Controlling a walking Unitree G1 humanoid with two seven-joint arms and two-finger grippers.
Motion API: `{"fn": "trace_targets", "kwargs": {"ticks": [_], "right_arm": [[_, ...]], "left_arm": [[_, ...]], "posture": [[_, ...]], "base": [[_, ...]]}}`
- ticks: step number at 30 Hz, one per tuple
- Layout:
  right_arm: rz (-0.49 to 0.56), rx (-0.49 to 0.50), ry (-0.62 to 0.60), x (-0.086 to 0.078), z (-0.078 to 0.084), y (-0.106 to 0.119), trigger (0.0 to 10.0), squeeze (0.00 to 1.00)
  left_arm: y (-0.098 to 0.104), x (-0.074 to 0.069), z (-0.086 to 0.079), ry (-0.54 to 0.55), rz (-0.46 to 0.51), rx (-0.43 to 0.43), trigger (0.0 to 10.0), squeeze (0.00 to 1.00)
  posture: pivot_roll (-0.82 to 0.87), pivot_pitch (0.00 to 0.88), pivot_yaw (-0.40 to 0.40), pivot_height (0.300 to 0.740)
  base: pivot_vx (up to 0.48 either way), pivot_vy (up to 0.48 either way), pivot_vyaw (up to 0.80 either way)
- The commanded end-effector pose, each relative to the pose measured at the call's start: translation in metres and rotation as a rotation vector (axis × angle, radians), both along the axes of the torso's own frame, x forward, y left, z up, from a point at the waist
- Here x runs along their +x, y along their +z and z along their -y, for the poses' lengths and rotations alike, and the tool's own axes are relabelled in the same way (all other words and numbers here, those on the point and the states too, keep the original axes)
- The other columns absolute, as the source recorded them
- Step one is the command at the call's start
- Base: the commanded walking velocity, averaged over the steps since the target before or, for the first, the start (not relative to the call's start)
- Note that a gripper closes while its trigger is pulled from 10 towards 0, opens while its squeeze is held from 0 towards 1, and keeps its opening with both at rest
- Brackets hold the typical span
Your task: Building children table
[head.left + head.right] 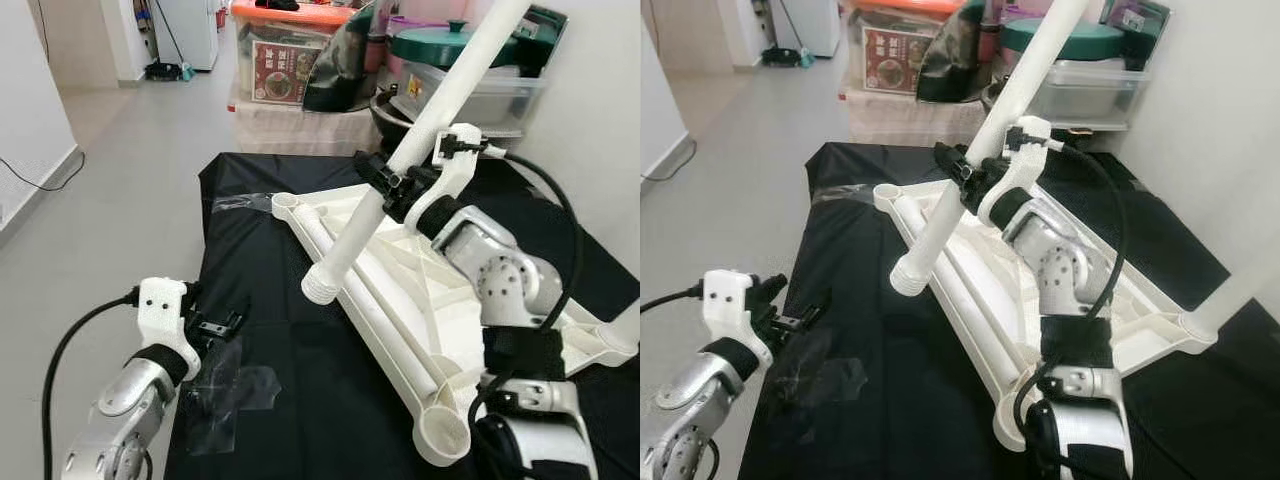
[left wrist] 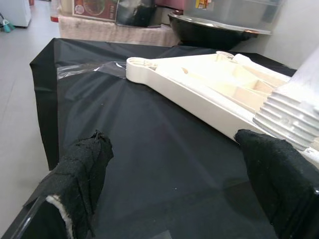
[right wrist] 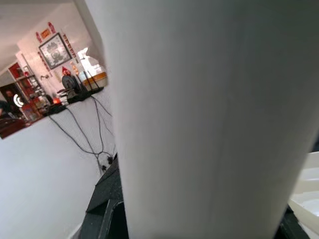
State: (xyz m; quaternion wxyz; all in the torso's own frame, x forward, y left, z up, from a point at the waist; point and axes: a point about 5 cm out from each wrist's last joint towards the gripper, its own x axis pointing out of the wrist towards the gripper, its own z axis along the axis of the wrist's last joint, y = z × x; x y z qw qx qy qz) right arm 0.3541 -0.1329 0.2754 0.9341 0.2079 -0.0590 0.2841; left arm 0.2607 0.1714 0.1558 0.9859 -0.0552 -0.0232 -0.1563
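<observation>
Children's-table parts, white moulded plastic, sit on a black cloth-covered work surface (image 1: 300, 400) that takes up the middle and lower part of the head views. Nearest, at the lower left of the frame, the left gripper (image 1: 215, 325) hovers just above the cloth with its two black fingers spread apart and nothing between them, close to a patch of crumpled clear plastic film (image 1: 225, 390). At the lower right, the silver right arm rises to the right gripper (image 1: 385, 180), whose fingers are clenched around a long white plastic table leg (image 1: 420, 130) held on a slant, its ribbed threaded end (image 1: 320, 287) pointing down toward the centre of the frame, above the upturned white tabletop frame (image 1: 420, 300). That frame lies flat across the cloth with round sockets at its corners, one nearest at lower centre (image 1: 443, 432) and one farther at upper centre (image 1: 287, 203). Beyond the cloth, at the top of the frame, stand storage boxes (image 1: 285, 60) and a green-lidded pot (image 1: 450, 45). The step in hand looks like fitting this leg; the next move likely calls for lining the threaded end up squarely over a socket, lowering it and turning it home.
</observation>
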Motion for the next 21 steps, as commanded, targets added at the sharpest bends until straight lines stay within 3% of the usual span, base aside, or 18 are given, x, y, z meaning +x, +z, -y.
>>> {"fn": "trace_targets", "kwargs": {"ticks": [1,5,19,21], "right_arm": [[0.017,-0.004,-0.013,-0.0028,-0.0030,-0.0015,10.0,0.00],[0.019,-0.009,-0.014,-0.0034,-0.0046,-0.0021,10.0,0.00],[0.022,-0.038,-0.073,-0.0018,-0.0054,-0.0043,10.0,0.00],[0.018,-0.050,-0.122,-0.0021,-0.0035,-0.0082,10.0,0.00]], "left_arm": [[-0.0004,0.0010,0.0061,-0.005,-0.002,-0.015,10.0,0.00],[0.0003,0.0017,0.0074,-0.007,0.002,-0.017,10.0,0.00],[-0.0003,0.0059,0.0080,0.022,0.001,-0.006,10.0,0.00],[-0.0011,0.0066,0.0104,0.018,-0.001,-0.014,10.0,0.00]], "posture": [[0.08,0.000,-0.092,0.740],[0.08,0.000,-0.092,0.740],[0.08,0.000,-0.091,0.740],[0.07,0.000,-0.088,0.740]], "base": [[-0.480,0.000,0.00],[-0.480,0.000,0.00],[0.000,0.000,0.00],[0.000,-0.471,0.00]]}}
